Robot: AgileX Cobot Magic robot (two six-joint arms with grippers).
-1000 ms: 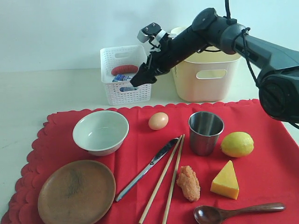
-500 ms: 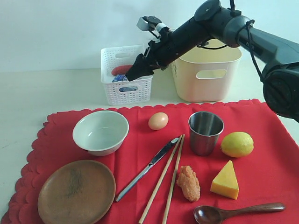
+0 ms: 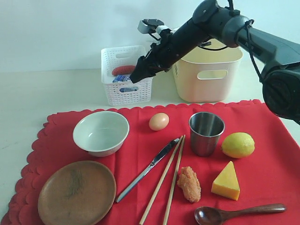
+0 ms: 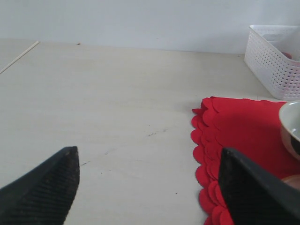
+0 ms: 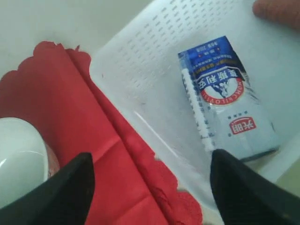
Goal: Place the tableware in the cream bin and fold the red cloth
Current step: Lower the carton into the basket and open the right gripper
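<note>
On the red cloth (image 3: 267, 183) lie a pale bowl (image 3: 101, 132), a wooden plate (image 3: 76, 192), a steel cup (image 3: 206, 133), a knife (image 3: 147, 169), chopsticks (image 3: 165, 183) and a dark spoon (image 3: 239, 213). The cream bin (image 3: 208, 70) stands behind the cloth. My right gripper (image 3: 140, 75) hangs open and empty over the white basket's front wall; in its wrist view the right gripper (image 5: 152, 187) has cloth and basket rim between its fingers. The left gripper (image 4: 150, 187) is open over bare table beside the cloth's scalloped edge (image 4: 204, 140), and is outside the exterior view.
The white perforated basket (image 3: 125, 91) left of the bin holds a sausage (image 3: 123, 70) and a blue-white carton (image 5: 225, 98). An egg (image 3: 159, 121), a lemon (image 3: 238, 145), a cheese wedge (image 3: 226, 181) and a fried piece (image 3: 189, 183) also lie on the cloth.
The right arm has lifted a little above the basket, its wrist swinging up and left. Nothing on the cloth has moved.
</note>
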